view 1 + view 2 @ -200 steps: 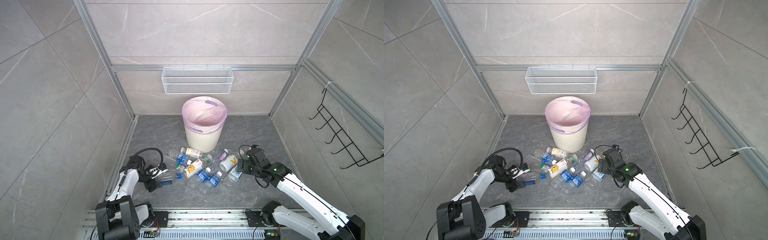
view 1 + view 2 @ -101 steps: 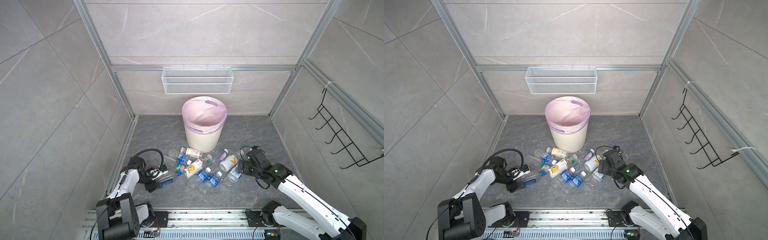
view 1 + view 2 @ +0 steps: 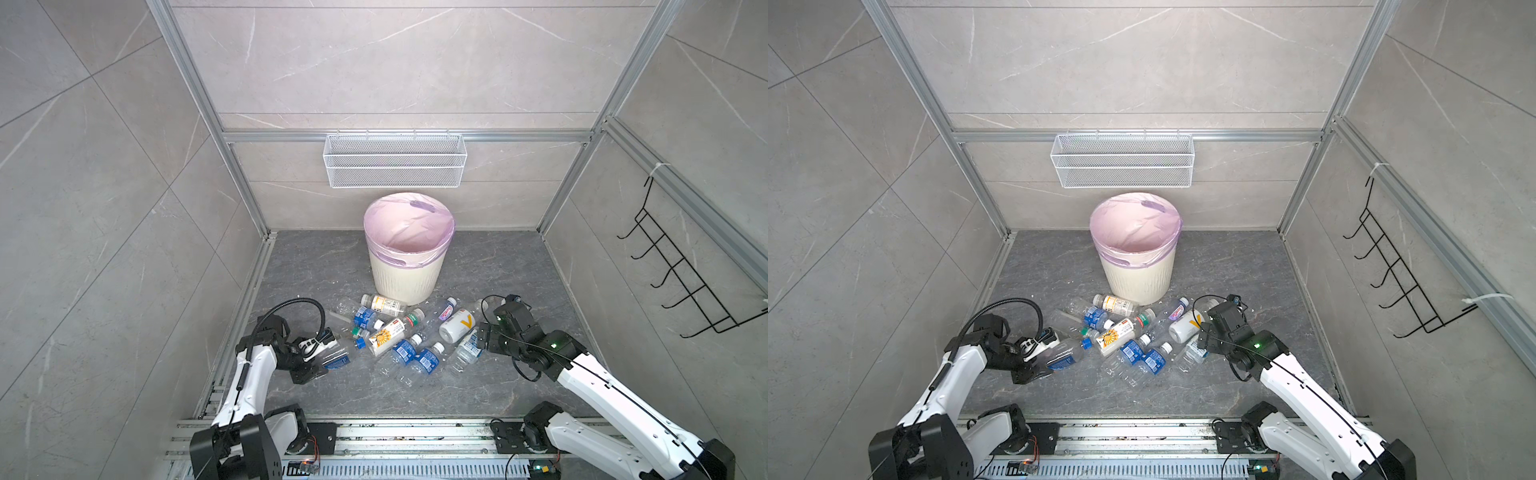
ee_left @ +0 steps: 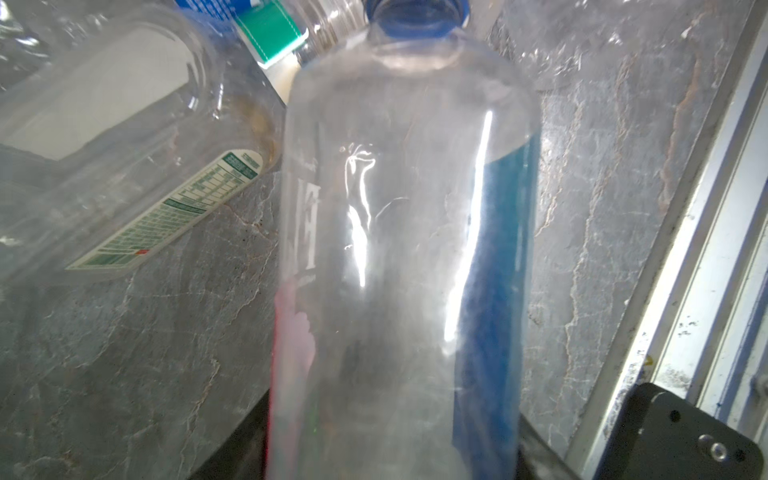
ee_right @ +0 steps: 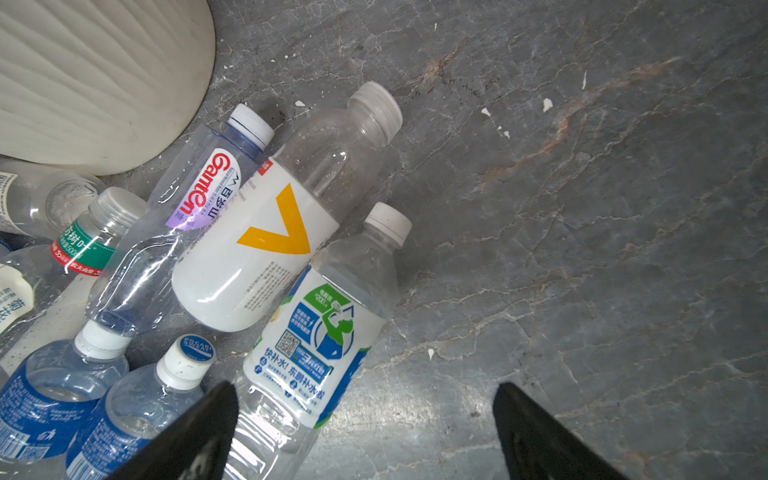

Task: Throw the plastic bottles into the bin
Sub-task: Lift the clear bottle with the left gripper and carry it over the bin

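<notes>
Grey stone floor (image 3: 353, 395): left end effector (image 3: 322, 361) clamps the blue-label bottle (image 4: 399, 249), cap (image 4: 415, 12) pointing away toward the bin (image 3: 409, 270); right end effector (image 5: 365, 388) gapes empty.

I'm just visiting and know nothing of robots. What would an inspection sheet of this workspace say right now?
Surface: grey marbled floor.
Job's things: bottles lie heaped before the bin; none seen inside it.
Clutter: white flecks on floor.
Grippers: left gripper straddles a blue-label bottle, grip unclear; right gripper open over the heap's edge.
Cables: black cable loops behind left gripper; thin cable loops by right gripper.
Surroundings: tiled walls, wire basket, hook rack.
</notes>
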{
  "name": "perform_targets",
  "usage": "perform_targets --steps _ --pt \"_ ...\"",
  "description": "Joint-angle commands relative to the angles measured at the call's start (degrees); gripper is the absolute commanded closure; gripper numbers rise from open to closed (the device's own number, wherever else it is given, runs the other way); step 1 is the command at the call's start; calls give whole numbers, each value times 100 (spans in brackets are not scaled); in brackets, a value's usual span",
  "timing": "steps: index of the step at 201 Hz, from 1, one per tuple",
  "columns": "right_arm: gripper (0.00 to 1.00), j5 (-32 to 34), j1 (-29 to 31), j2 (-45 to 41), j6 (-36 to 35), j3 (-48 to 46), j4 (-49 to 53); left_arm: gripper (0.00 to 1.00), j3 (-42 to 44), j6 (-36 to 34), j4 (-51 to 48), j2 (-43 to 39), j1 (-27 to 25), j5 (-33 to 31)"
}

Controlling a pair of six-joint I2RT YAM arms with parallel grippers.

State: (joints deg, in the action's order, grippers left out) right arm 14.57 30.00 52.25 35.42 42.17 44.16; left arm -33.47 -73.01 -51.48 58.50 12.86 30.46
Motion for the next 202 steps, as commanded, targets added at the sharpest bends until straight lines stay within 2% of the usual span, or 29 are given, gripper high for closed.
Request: perform_targets --steps 1,21,28,43,76,117,150,202 --pt "2 52 46 -44 131 -108 -16 54 -306 735 -326 -335 43 654" --pt "2 3 41 -31 142 -131 -109 54 -400 1450 -203 -515 65 1073" --pt "2 -6 50 -30 149 -133 -133 55 -385 1545 -124 -569 65 1052" --pt "2 -15 56 -29 149 -132 -170 55 -313 2264 551 -754 188 891" --pt "2 -46 50 16 130 -80 -260 56 -599 3295 922 -796 321 1167" --pt "2 -68 51 133 106 -45 -368 57 -728 4886 1785 -872 378 1103" --pt "2 -90 50 232 73 -25 -465 58 -819 5698 2179 -1001 385 1090" --pt "2 -181 52 470 53 23 -696 58 -1697 6342 2588 -868 384 1290"
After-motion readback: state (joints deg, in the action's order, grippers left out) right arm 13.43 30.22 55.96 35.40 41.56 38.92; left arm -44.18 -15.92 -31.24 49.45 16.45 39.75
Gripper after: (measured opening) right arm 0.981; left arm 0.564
